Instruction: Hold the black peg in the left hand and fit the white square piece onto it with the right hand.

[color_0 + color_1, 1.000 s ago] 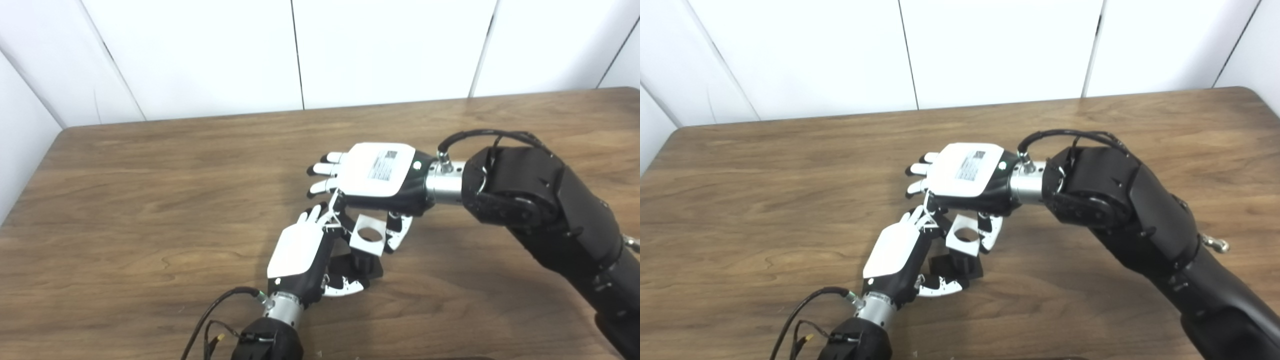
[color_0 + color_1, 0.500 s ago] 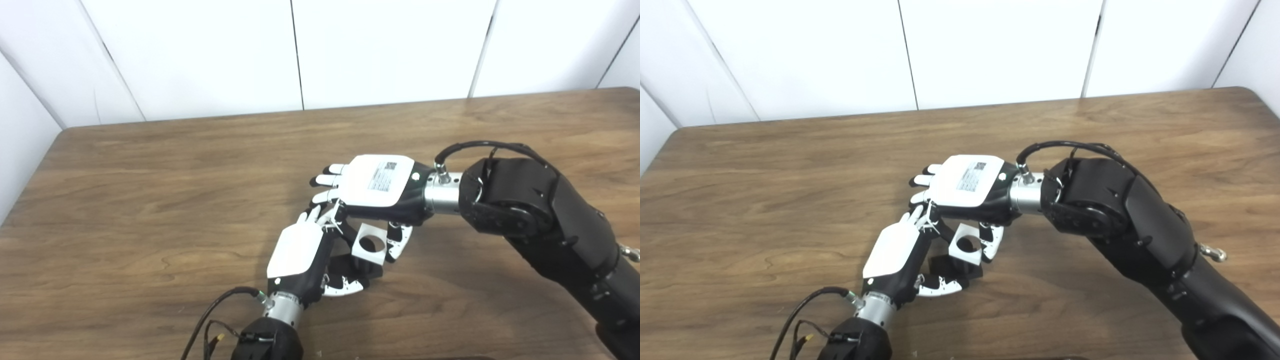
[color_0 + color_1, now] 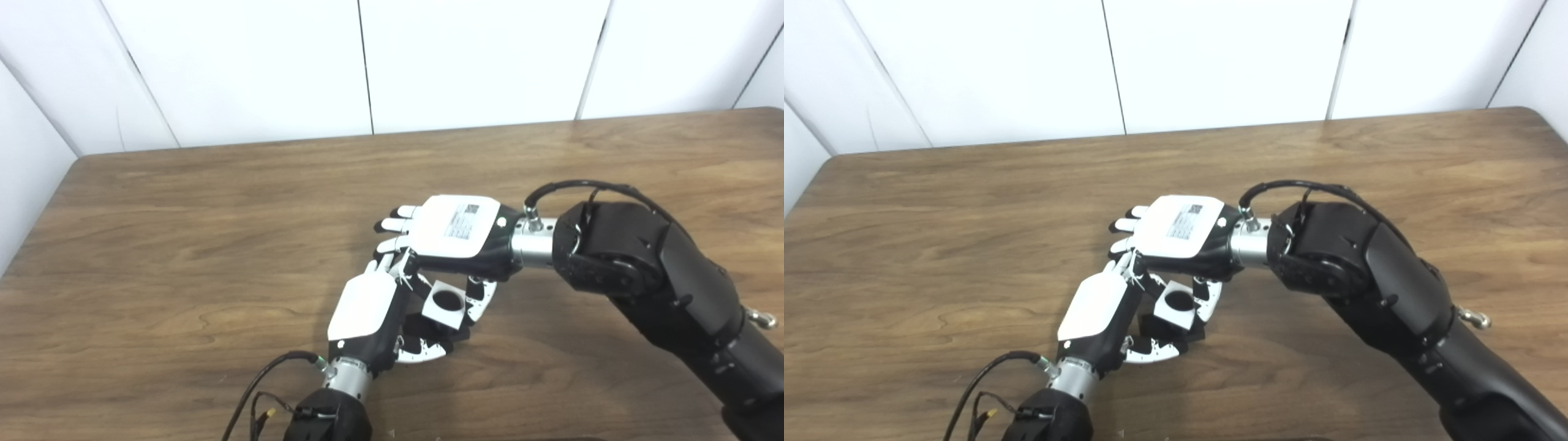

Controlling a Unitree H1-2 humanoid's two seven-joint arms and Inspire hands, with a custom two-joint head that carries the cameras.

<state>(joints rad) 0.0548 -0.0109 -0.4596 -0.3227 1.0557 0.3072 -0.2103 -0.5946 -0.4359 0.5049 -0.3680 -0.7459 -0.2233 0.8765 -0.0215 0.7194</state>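
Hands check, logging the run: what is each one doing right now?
Left hand: shut on the black peg.
Right hand: shut on the white square piece, right over the peg.

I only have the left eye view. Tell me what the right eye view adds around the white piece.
Observer: The peg's black base shows more plainly, as a block just below the piece, against the left hand. The right hand holds the piece over it.
Operator: Now give me the table's right end.
Observer: The table's rounded far right corner is in view here; your picture cuts it off.
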